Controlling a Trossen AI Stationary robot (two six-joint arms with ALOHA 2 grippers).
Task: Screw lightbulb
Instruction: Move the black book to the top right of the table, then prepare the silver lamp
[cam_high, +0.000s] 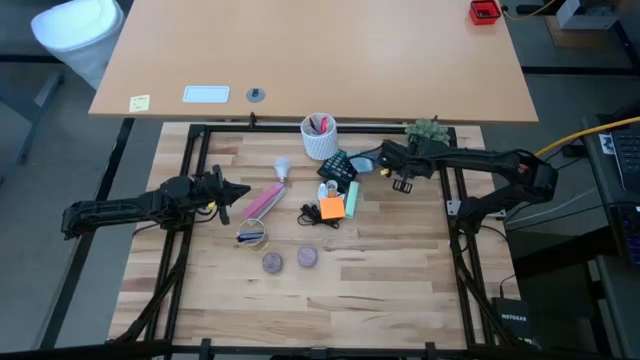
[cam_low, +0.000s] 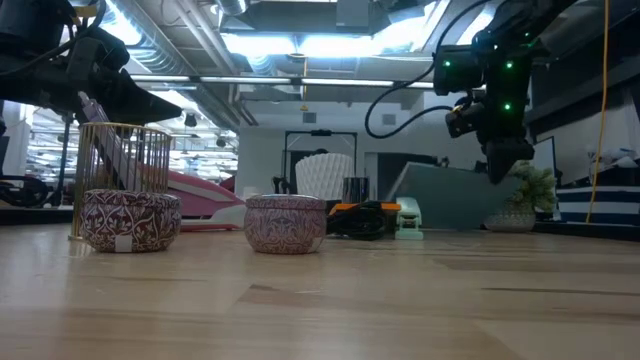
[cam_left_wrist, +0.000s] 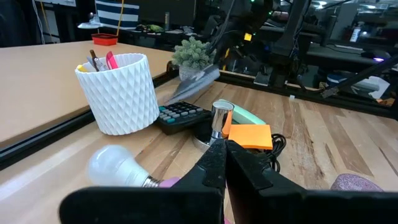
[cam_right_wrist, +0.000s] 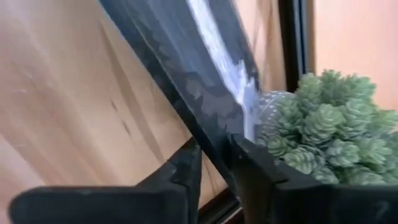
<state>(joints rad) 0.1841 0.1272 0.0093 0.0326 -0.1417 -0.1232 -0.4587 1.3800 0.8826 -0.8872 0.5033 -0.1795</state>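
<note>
Counter: pale wood planks (cam_high: 380, 290) under both my arms, bare in the near half, with the clutter gathered toward the far middle.
Left arm: it reaches in from my left side, and my left end effector (cam_high: 238, 190) sits just beside the pink case, with its two fingers pressed together and nothing between them.
Right arm: it comes in from my right side to the far edge, where my right end effector (cam_right_wrist: 214, 158) is partly open around a thin dark panel (cam_right_wrist: 186, 74) that stands tilted next to the small green plant (cam_high: 428, 130).
Pen cup: white and ribbed (cam_high: 319, 137), upright at the far middle of the counter, with red and pink pens in it.
Pink case: long and flat (cam_high: 263, 200), lying at a slant between my left end effector and the lightbulb.
Calculator: dark (cam_high: 338, 166), just beside the pen cup.
Orange pad: a small block of notes (cam_high: 332, 208), near a tangle of black cable.
Lightbulb: white (cam_left_wrist: 118, 167), lying on its side on the counter between the pen cup and the pink case, with its metal base pointing toward the case; nothing grips it.
Purple tins: two round ones (cam_high: 272, 262) (cam_high: 308, 258), side by side but apart, closest to the near edge.
</note>
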